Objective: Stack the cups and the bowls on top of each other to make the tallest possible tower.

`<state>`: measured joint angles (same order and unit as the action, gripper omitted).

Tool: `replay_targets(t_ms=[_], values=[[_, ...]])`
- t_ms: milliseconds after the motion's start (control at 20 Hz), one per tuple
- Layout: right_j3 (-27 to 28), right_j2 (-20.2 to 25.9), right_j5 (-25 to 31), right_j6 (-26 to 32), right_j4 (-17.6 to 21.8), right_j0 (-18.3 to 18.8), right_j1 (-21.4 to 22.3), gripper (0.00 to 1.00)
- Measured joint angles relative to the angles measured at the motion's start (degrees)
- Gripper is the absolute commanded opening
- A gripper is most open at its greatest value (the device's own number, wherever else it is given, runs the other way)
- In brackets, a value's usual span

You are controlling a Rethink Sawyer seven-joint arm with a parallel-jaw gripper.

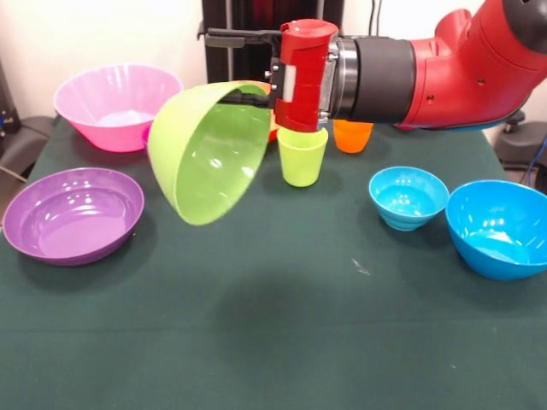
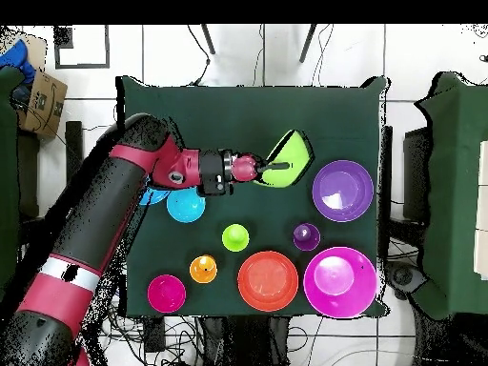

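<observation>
My gripper [image 1: 248, 92] [image 2: 272, 168] is open, with one finger hooked inside the rim of the lime green bowl [image 1: 209, 154] [image 2: 289, 159], which hangs above the table, tipped on its side with its opening toward the front camera. On the table stand the lime green cup [image 1: 302, 156] [image 2: 235, 237], the orange cup [image 1: 352, 135] [image 2: 203, 270] and the purple cup [image 2: 306, 236]. The big pink bowl [image 1: 118, 104] [image 2: 339, 281], shallow purple bowl [image 1: 73, 213] [image 2: 342, 190], small light blue bowl [image 1: 408, 196] [image 2: 186, 203] and big blue bowl [image 1: 498, 226] sit apart, all upright. The orange bowl [image 2: 268, 280] and small red bowl [image 2: 167, 293] show in the overhead view.
The table wears a dark green cloth [image 1: 282, 342]. My arm [image 1: 444, 73] stretches level over the blue bowls' side of the table. Nothing on the table is stacked on anything else.
</observation>
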<state>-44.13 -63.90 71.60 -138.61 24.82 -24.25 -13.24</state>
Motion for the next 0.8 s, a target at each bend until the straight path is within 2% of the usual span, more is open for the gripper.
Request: replay_targets(t_ms=[400, 800], values=[[-0.3, 0.2, -0.2, 0.0, 0.0, 1.3, 0.9, 1.0], [-2.3, 2.0, -4.1, 0.0, -2.2, 3.4, 5.5, 1.0]])
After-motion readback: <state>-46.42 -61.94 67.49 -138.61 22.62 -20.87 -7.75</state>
